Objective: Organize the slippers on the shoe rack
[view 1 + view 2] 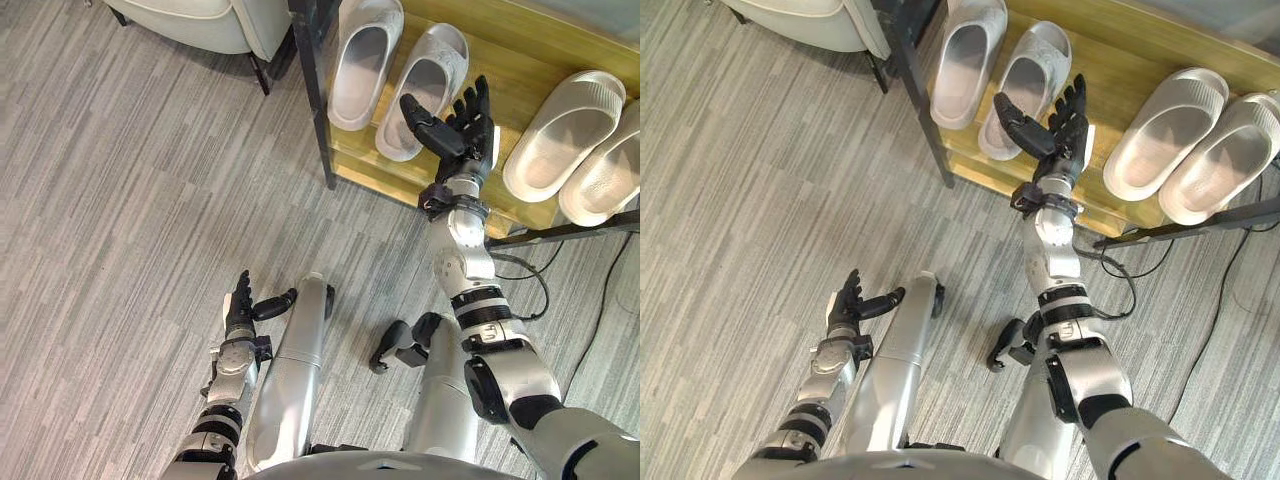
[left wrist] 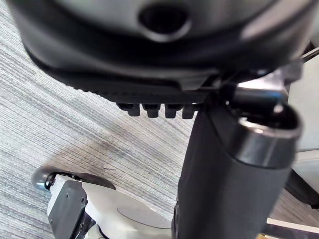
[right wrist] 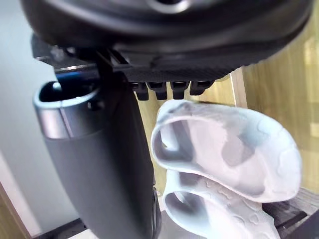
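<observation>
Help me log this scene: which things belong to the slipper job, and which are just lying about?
Job: left slipper pair, right slipper pair, shoe rack, open right hand.
Lying about: pale armchair, grey floor, idle left hand.

**No writing to read**

No letters, numbers, labels or signs could be made out anywhere. The pale slippers (image 1: 362, 62) showed raised patterns and ribbing but no writing, the wooden shoe rack (image 1: 510, 90) carried no mark that could be read, and the grey floor (image 1: 120, 200) bore none either.
</observation>
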Controlling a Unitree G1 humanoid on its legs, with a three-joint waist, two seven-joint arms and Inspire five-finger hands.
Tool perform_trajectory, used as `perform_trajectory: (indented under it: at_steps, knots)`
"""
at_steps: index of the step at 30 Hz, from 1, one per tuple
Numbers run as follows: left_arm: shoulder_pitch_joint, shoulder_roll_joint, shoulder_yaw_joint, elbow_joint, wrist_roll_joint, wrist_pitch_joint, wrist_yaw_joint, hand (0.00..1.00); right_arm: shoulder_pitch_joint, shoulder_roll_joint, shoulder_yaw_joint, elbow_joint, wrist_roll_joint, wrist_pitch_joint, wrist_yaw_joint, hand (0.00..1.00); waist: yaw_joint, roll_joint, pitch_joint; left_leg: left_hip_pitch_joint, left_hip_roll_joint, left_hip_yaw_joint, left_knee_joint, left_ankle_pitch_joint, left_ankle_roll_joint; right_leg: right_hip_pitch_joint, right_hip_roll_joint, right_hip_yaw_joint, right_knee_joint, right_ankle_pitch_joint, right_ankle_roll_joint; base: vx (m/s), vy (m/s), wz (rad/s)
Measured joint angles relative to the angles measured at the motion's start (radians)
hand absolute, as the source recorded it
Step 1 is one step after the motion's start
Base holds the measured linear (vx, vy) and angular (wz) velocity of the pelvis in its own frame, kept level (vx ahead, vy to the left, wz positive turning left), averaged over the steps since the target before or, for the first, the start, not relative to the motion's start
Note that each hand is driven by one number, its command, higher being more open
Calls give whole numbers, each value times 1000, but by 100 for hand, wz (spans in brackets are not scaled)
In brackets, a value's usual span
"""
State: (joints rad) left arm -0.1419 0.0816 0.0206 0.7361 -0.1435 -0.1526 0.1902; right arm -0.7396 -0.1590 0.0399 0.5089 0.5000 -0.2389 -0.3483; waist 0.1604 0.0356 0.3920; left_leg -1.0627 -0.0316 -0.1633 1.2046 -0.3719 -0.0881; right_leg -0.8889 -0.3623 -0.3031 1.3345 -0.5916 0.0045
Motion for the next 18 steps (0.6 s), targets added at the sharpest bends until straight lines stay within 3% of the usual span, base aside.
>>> perform_trajectory:
  at_steps: [18]
  knots:
    - [-4, -18, -2, 5, -2, -16, 0, 100, -138, -69, 27, 108, 50, 35, -9, 100, 4, 31, -1, -8, -11, -15, 3, 4, -7, 3, -14, -19, 13, -14, -6, 22, -6, 3]
